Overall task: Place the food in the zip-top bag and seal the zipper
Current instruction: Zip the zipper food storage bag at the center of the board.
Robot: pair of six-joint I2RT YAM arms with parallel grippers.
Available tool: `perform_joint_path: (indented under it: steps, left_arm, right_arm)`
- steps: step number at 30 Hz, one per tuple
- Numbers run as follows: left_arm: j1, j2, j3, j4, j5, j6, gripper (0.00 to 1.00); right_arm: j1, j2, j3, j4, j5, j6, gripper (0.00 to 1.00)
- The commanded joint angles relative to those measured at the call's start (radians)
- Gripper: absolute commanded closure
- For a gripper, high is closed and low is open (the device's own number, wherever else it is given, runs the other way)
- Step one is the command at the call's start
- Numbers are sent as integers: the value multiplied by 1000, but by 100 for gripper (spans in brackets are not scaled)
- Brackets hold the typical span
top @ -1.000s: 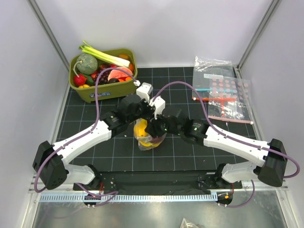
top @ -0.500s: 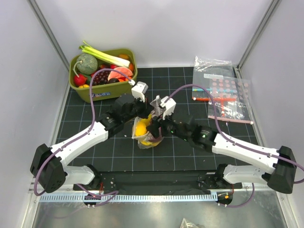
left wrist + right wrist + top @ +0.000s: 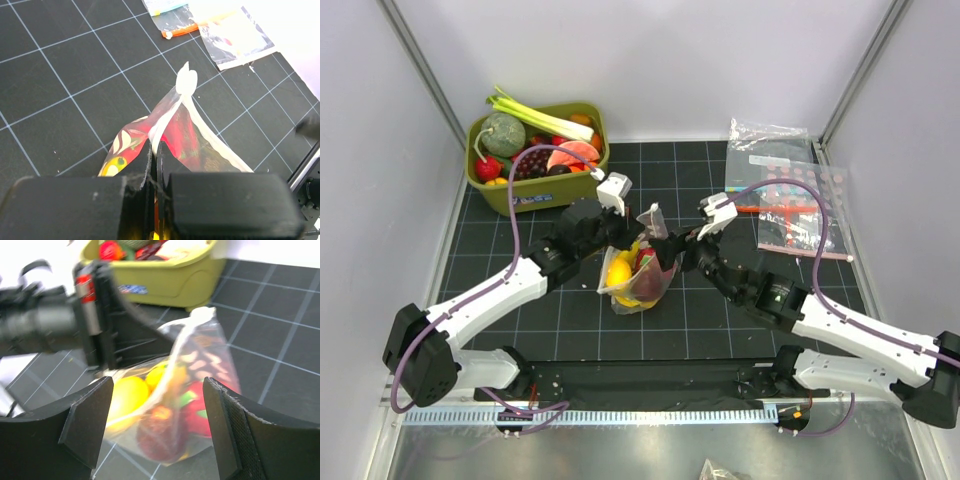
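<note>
The cream-dotted zip-top bag (image 3: 642,272) stands on the black mat with the food (image 3: 623,273) inside: yellow, red and orange pieces. It also shows in the right wrist view (image 3: 175,405). My left gripper (image 3: 623,228) is shut on the zipper strip (image 3: 170,117) at the bag's mouth, which runs up to a white tab end. My right gripper (image 3: 685,245) is open, just right of the bag and apart from it. Its fingers (image 3: 90,420) frame the bag in the right wrist view.
A green bin (image 3: 536,155) full of toy produce stands at the back left. Clear bags with pink-red dots (image 3: 788,198) lie at the back right. The mat has a white grid and the enclosure walls stand on either side.
My right gripper has let go of the bag's mouth and drawn back to the right, opening. My left gripper has stayed shut on the zipper. The bag now shows more fully.
</note>
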Motion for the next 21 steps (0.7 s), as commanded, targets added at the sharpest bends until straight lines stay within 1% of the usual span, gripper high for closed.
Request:
perform_joint_path:
  steps: [1,4,6,7,11,12,14,15,16,18,21]
  left_arm:
    - [1,-23,-6,70,11,25,99]
    - [2,-28,-10,74,10,31,99]
    - [1,-25,-12,77,19,39,99]
    - [2,-22,-9,77,24,40,99]
    - [1,-17,-9,90,48,46,99]
    - [1,-17,-9,96,50,54,99]
    - [1,-24,-15,106,77,63,99]
    - [1,-29,-22,122,90,69,99]
    - [-1,-29,-39,154,111,74,99]
    - [1,-34,-52,180,120,80,99]
    - [-1,-22,-46,182,128,88,99]
  right_arm:
    - [-36,-14,3,28,135,33,23]
    - [-116,11,5,8,131,54,25]
    - [-154,40,-24,50,129,51,26]
    - [-194,48,-43,95,71,31,25]
    - [-262,51,-94,151,-48,17,21]
    - [-272,58,-83,140,-129,11,21]
    - [-311,71,-80,148,-232,-17,18]
    - [-323,81,-92,166,-335,-18,15]
    - [-334,86,-98,183,-366,-18,13]
    - [-346,98,-109,225,-380,-31,11]
    - [-346,123,-91,223,-437,-55,11]
